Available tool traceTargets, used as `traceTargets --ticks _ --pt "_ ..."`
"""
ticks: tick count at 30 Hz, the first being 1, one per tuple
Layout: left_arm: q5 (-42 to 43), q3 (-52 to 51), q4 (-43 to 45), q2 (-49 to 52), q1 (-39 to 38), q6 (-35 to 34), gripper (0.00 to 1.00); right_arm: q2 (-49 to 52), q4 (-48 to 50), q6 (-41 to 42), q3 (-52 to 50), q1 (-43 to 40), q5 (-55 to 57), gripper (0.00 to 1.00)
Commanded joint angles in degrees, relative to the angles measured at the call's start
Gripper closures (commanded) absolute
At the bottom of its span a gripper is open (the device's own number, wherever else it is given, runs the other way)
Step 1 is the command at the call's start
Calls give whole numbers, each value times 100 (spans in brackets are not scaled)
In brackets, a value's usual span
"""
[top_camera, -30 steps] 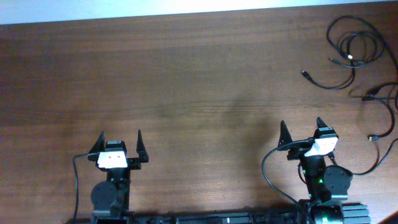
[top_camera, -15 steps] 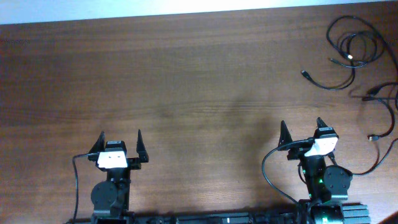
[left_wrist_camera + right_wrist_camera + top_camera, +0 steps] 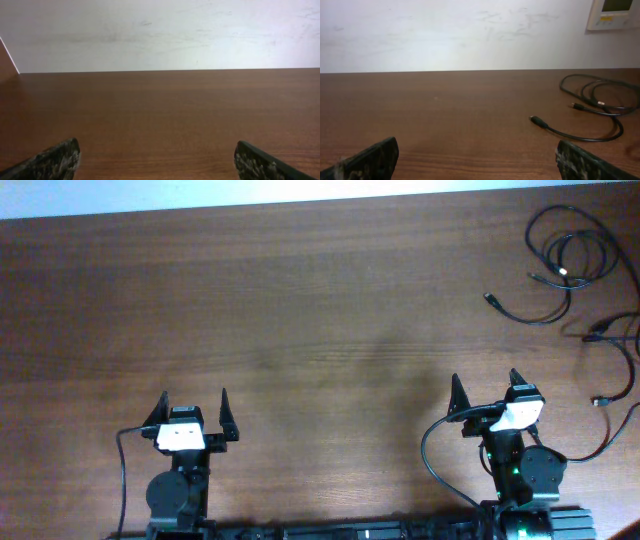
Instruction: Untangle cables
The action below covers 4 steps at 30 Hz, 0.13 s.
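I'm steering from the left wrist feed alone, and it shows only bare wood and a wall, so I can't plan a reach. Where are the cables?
Observer: The cables lie loose toward the far right corner of the table, well away from the left claw.
Operator: Is the right arm better placed?
Observer: Yes. The right claw sits at the near edge on that side, and its wrist camera shows a plug end ahead, slightly to its right.
Operator: Is the right claw holding anything?
Observer: No, it is open with nothing between its fingers.
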Motion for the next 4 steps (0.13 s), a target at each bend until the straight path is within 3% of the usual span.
traceTargets --ticks 1,4 --pt "42 -11 -31 -33 35 83 1 -48 -48 -57 -28 46 68 1" --pt "42 -11 -31 -33 35 83 1 -48 -48 -57 -28 46 68 1"
